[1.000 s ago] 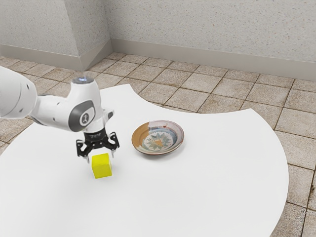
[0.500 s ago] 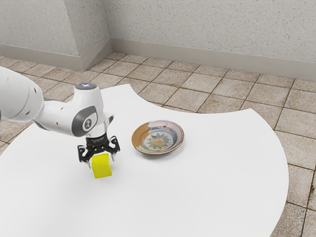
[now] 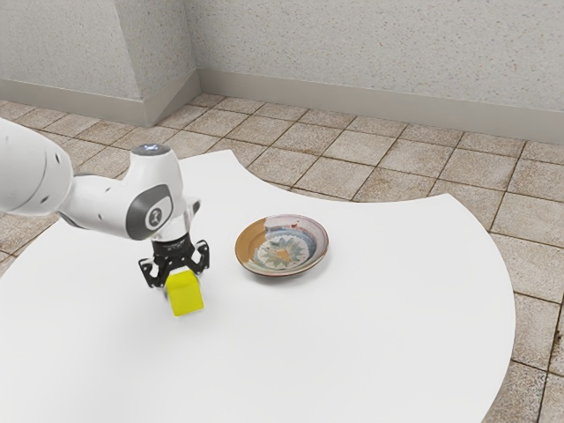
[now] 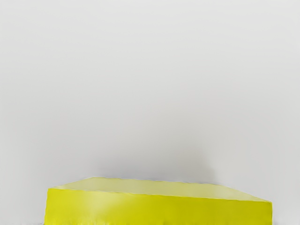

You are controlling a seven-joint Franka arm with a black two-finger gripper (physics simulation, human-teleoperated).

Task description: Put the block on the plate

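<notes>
The black gripper [image 3: 183,283] is over the yellow block [image 3: 186,298] in the exterior view, its fingers in against two sides of the block, shut on it. The block leans slightly, low over or touching the white table; which one I cannot tell. Across the lower edge of the wrist view stretches the block [image 4: 159,208], large and close under the hand. A round plate [image 3: 283,248] with a brown and pale glaze lies apart from the block, toward the exterior view's right and farther back.
The white table [image 3: 352,344] has a curved edge, with an inward curve behind the plate. Beyond it are the tiled floor [image 3: 405,159] and a speckled wall [image 3: 370,53].
My gripper came down around the block and has closed on it. The block has shifted slightly toward the exterior view's right and tilted a little. The plate has stayed put.
</notes>
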